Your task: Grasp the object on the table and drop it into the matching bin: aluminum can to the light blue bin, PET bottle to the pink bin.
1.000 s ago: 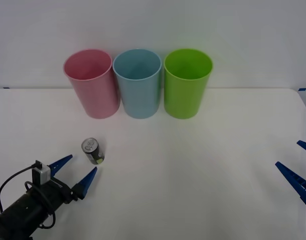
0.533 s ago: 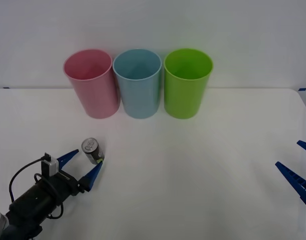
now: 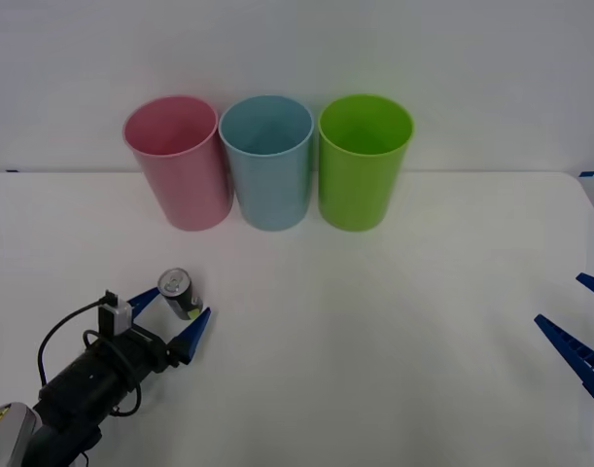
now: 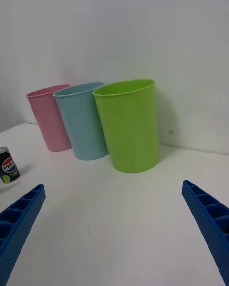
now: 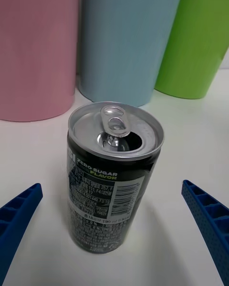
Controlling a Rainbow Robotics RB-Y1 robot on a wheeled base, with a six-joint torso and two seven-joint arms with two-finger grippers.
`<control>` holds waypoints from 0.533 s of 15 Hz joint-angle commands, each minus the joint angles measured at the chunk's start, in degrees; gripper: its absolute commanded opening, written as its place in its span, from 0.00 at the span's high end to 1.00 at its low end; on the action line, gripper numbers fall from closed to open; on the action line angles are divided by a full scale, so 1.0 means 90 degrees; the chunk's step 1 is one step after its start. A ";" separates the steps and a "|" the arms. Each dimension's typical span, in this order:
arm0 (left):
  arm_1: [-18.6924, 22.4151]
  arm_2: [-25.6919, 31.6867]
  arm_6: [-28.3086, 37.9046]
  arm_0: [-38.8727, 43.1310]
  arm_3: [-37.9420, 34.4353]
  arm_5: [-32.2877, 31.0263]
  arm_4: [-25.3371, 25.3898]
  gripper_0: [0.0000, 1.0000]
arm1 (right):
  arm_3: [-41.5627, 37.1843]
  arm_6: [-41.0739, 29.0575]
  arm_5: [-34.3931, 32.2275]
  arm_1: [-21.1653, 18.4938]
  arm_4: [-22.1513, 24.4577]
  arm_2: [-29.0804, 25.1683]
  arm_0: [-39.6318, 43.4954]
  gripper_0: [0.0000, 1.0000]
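A small dark aluminum can (image 3: 179, 294) (image 5: 112, 178) (image 4: 8, 165) with a silver pull-tab top stands upright on the white table (image 3: 374, 321), front left. My left gripper (image 3: 171, 312) (image 5: 114, 248) is open, one blue finger on each side of the can, not touching it. At the back stand the pink bin (image 3: 177, 161) (image 5: 36, 47) (image 4: 48, 117) and, to its right, the light blue bin (image 3: 269, 161) (image 5: 129, 38) (image 4: 83, 120). My right gripper (image 3: 586, 326) (image 4: 114, 233) is open at the table's right edge, with nothing between its fingers.
A lime green bin (image 3: 363, 161) (image 4: 129, 124) (image 5: 200, 38) stands right of the light blue one; the three bins touch in a row near the back edge. A white wall rises behind them.
My left gripper has moved forward toward the can, so its open fingers now flank the can. The can, the bins and the right arm have not moved.
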 commanded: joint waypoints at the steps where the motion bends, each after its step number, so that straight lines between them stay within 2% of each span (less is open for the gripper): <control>1: -0.0020 -0.0016 0.0002 -0.0070 0.0009 0.0114 -0.0082 0.00 | 0.0000 0.0000 0.0000 0.0000 0.0000 0.0000 0.0000 0.00; 8: -0.0030 -0.0104 -0.0057 -0.0344 0.0321 0.0221 -0.0091 0.00 | 0.0000 0.0000 0.0000 0.0000 0.0000 0.0000 0.0000 0.00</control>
